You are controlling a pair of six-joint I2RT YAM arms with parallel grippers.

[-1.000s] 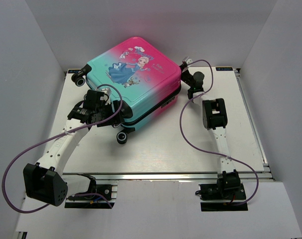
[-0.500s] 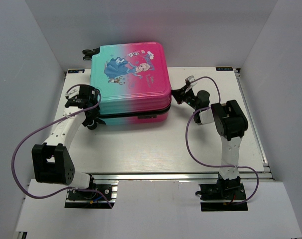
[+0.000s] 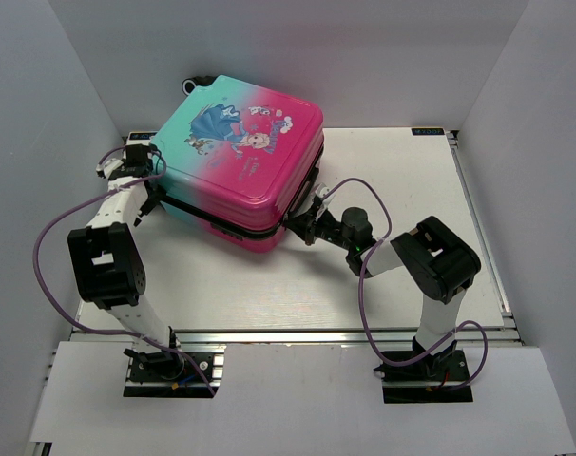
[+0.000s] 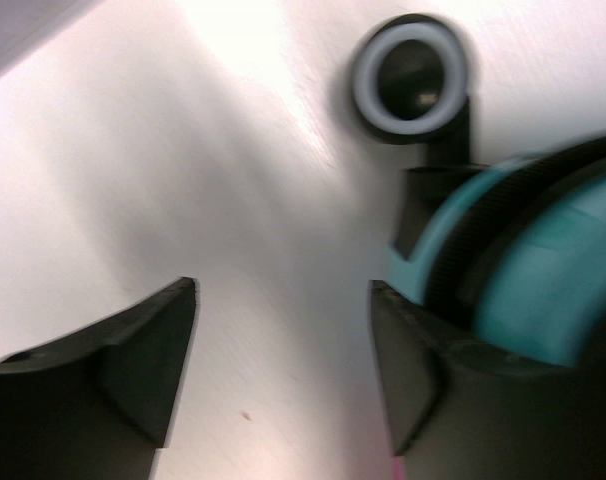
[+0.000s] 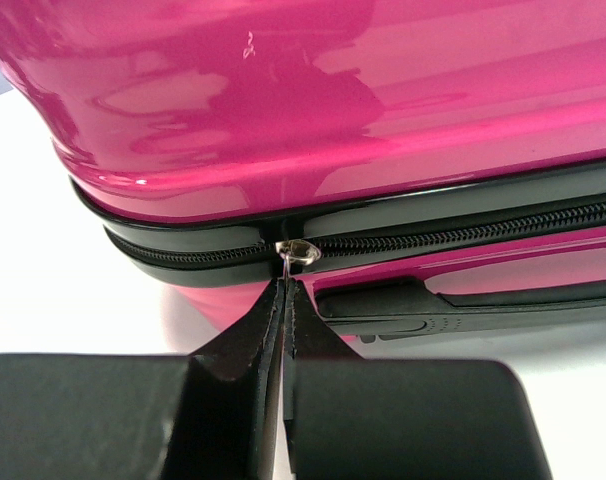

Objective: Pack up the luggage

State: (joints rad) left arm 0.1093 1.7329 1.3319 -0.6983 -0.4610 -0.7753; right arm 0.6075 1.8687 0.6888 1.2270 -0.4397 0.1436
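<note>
The luggage (image 3: 240, 142), a pink-to-teal hard-shell suitcase with a princess print, lies flat and closed at the back left of the table. My right gripper (image 3: 302, 226) is at its near pink edge. In the right wrist view the right gripper (image 5: 286, 285) is shut on the thin metal zipper pull (image 5: 301, 250), on the black zipper line of the luggage (image 5: 333, 100). My left gripper (image 3: 147, 195) is at the teal left corner. In the left wrist view the left gripper (image 4: 283, 290) stands open over bare table, beside the teal shell (image 4: 543, 290) and a wheel (image 4: 411, 78).
A dark carry handle (image 5: 463, 300) runs along the pink side just right of the zipper pull. Another wheel (image 3: 193, 85) sticks out at the suitcase's far corner. The white table (image 3: 412, 180) is walled on three sides, with a metal rail (image 3: 297, 334) along its near edge.
The suitcase has turned clockwise, its wheels swinging toward the back. My right gripper has travelled with the zipper pull from the right side to the near pink edge. The left arm drew back to the left.
</note>
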